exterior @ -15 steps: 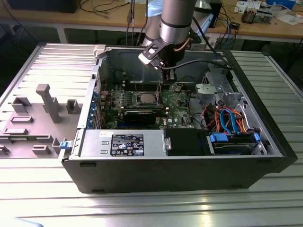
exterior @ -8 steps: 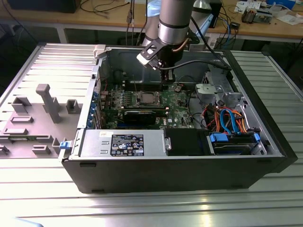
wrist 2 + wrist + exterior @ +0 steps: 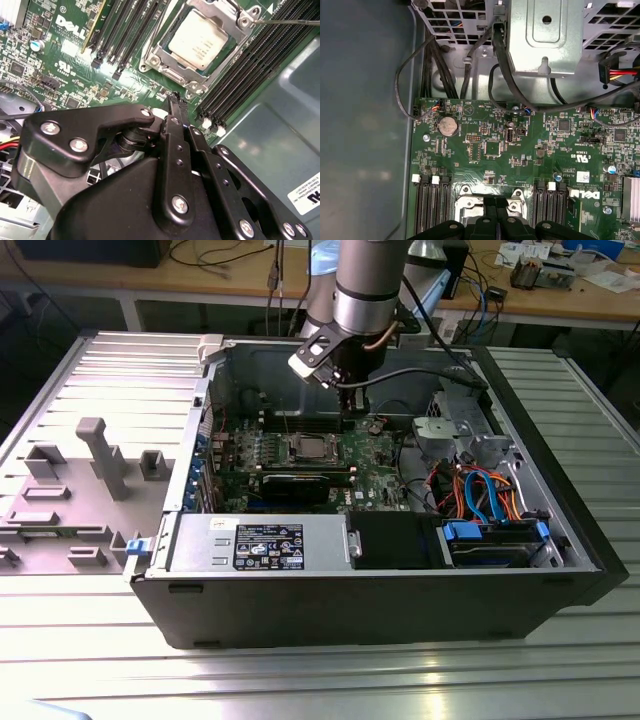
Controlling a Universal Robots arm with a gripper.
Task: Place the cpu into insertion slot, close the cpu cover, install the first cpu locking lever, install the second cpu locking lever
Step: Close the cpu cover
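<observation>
cpu (image 3: 197,39) seated in insertion slot (image 3: 172,75) | end effector (image 3: 176,100) pressed together, empty, over motherboard (image 3: 75,65) inside computer case (image 3: 400,610)

A ribbed silvery aluminium tabletop (image 3: 300,680) spreads across the exterior view, with patches of reflected light near its front edge. A grey plastic fixture block (image 3: 100,455) sits on it at the exterior view's left. A pale wooden workbench (image 3: 100,282) littered with dark cables (image 3: 215,255) runs behind.

insertion slot (image 3: 468,204) half behind the gripper (image 3: 496,202) (rest out of frame)
</observation>
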